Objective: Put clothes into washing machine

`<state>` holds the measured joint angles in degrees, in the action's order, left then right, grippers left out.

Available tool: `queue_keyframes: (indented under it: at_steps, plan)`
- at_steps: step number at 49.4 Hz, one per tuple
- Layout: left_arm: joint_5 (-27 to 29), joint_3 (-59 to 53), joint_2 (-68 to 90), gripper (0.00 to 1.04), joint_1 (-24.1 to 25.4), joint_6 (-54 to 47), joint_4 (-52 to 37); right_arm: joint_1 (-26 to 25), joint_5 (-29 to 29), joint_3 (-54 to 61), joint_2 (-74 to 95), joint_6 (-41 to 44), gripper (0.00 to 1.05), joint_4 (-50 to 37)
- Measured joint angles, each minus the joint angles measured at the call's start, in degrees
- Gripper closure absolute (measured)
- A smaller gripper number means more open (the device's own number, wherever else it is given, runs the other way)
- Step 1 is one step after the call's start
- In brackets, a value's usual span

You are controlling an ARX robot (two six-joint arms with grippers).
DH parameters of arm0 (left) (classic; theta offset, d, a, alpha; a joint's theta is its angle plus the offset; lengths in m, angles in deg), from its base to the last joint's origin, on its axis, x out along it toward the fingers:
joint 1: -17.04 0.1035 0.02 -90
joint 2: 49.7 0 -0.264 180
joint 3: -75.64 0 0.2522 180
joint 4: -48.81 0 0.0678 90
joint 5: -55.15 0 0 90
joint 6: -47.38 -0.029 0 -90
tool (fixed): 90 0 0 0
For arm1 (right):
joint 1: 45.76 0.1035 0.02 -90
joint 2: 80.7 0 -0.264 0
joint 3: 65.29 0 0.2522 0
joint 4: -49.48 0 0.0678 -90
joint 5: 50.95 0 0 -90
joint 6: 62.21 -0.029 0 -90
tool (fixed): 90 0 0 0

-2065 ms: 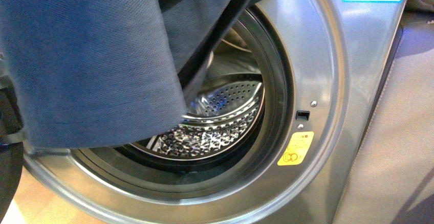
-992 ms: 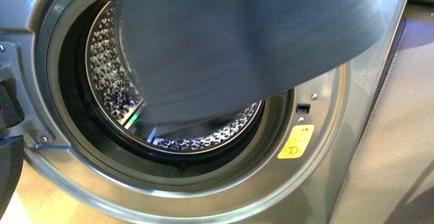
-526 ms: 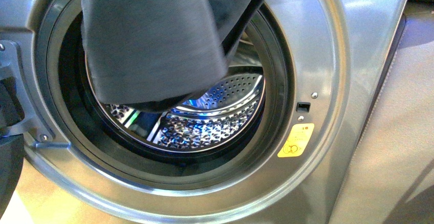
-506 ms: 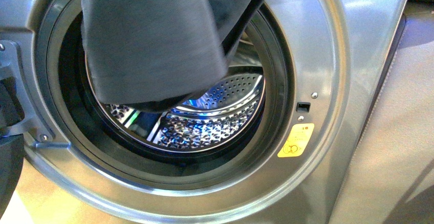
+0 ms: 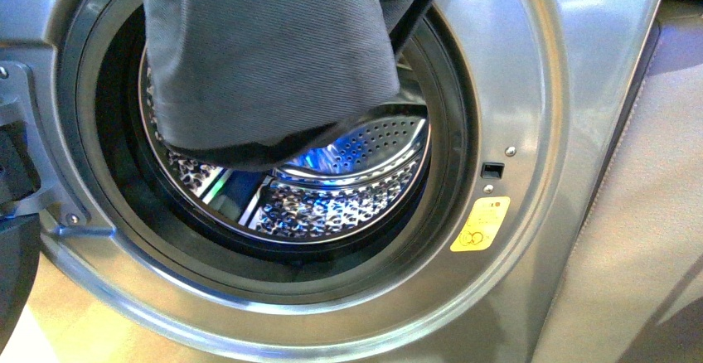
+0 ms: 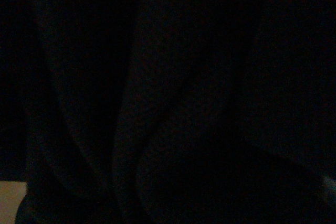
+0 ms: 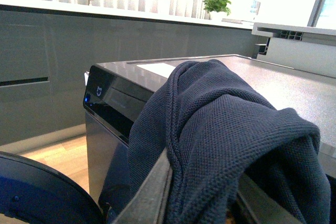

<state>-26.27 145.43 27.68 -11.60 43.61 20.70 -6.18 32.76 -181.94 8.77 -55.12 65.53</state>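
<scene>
- Seemingly bunched between the right gripper's [image 7: 205, 192] two grey fingers [image 7: 149, 190], the clothes [image 7: 220, 124] spilled over both of them, so that pincer was gripping the clothes; its fingertips were buried under the fabric.
- Because the left wrist view was dark, nothing could be told from it, and whether the left gripper was open or closed could not be told.
- From the front, the clothes [image 5: 265, 56] hung down from the 12 o'clock side of the washing machine's [image 5: 530, 89] round opening, covering it from about 10 o'clock to 1 o'clock.
- Their rounded lower edge ended near the middle of the opening, in front of the drum [image 5: 332, 205]. Whether the fabric touched the steel could not be told.
- The perforated drum showed bare from about 4 o'clock round to 8 o'clock, shining with blue reflections, and the dark gasket [image 5: 112, 156] ringed it.
- A small latch slot [image 5: 492, 169] sat on the front ring at 3 o'clock of the opening, and a yellow sticker [image 5: 479, 224] sat just under it at about 4 o'clock.
- A hinge bracket [image 5: 21, 176] stood at 9 o'clock of the ring.
- Pale wooden floor [image 5: 75, 330] showed at 7 o'clock.
- From the right wrist, the machine's dark control panel [image 7: 110, 108] lay behind the held fabric, with a potted plant [image 7: 217, 4] on a ledge well beyond.
</scene>
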Motion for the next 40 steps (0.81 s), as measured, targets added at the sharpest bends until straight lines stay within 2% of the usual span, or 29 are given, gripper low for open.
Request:
queue_keyframes:
  at_steps: [4, 8, 21, 30, 40]
  plan:
    - [-0.9, -0.3, -0.7, 0.90, 1.0, 0.9, 0.0, 0.0, 0.0, 0.0, 0.0, 0.0, 0.69, 0.0]
    - [-1.4, -0.4, -1.0, 0.97, 1.6, 1.5, 0.2, 0.0, -0.1, 0.0, 0.0, 0.0, 0.58, 0.0]
    - [-6.2, -6.1, -1.8, 0.98, 5.5, 3.6, -1.6, 0.0, -0.2, 0.0, 0.0, -0.2, 0.06, 0.0]
    - [-10.0, -15.0, -1.0, 0.98, 9.7, 4.5, -4.3, 0.0, -0.2, -0.1, -0.3, 0.0, 0.07, -0.1]
    - [-12.3, -19.6, 2.6, 0.98, 14.0, 5.8, -7.6, 0.0, -0.2, -0.1, -0.4, 0.0, 0.07, -0.1]
